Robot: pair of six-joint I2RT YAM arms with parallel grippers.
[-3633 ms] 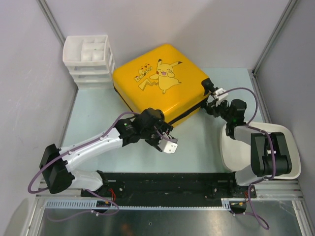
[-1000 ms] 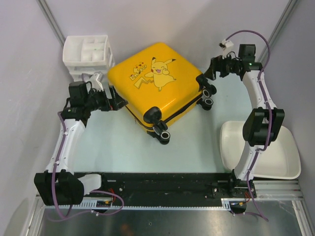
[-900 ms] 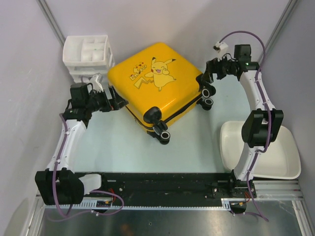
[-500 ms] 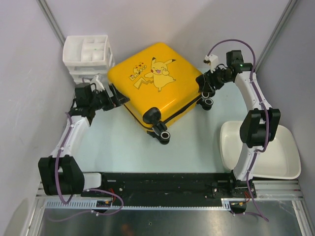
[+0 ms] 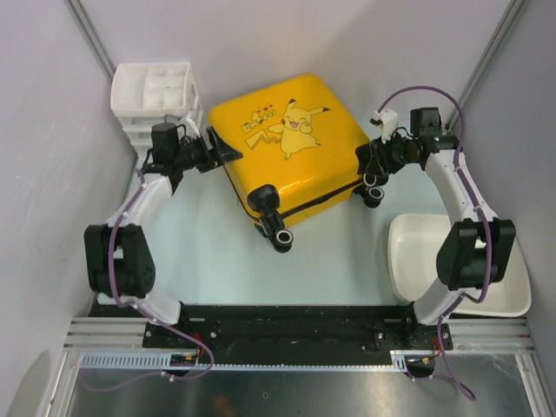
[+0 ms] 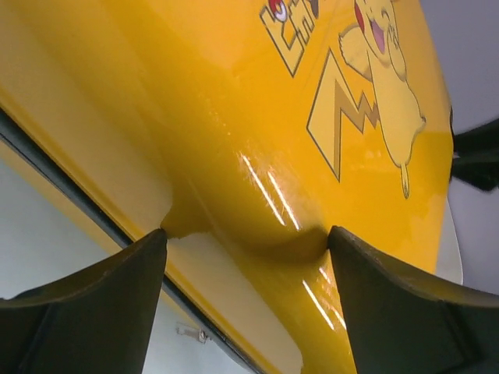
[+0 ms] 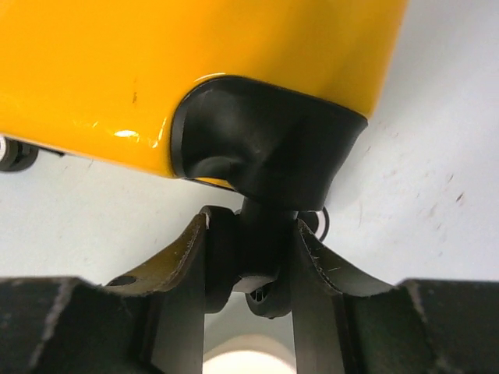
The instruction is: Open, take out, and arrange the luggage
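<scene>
The right jaws are closed partway and pinch a black wheel [image 7: 251,253] of the luggage [image 7: 195,47] by its stem, one finger touching each side. Just beyond their tips, the black wheel housing [image 7: 265,148] sits in the corner of the yellow shell.

The left jaws stand spread wide, with a rounded edge of the shell between them and their tips at its surface. Whether they press on it I cannot tell. Beside the left-hand finger runs the dark seam [image 6: 70,183], which looks closed.

The luggage lies flat on the surface [image 5: 217,252], Pikachu print up, and spans the gap between the two pairs of jaws. A second wheel [image 5: 280,239] points away from both, toward the arm bases. A white drawer unit [image 5: 156,91] stands just behind the left jaws. A white tub [image 5: 395,261] lies near the right jaws, on their base side and not touching them.

The task looks barely begun: only the right arm has hold of the case, by a corner wheel. The shells are together and nothing is out, so opening, emptying and arranging all remain.
</scene>
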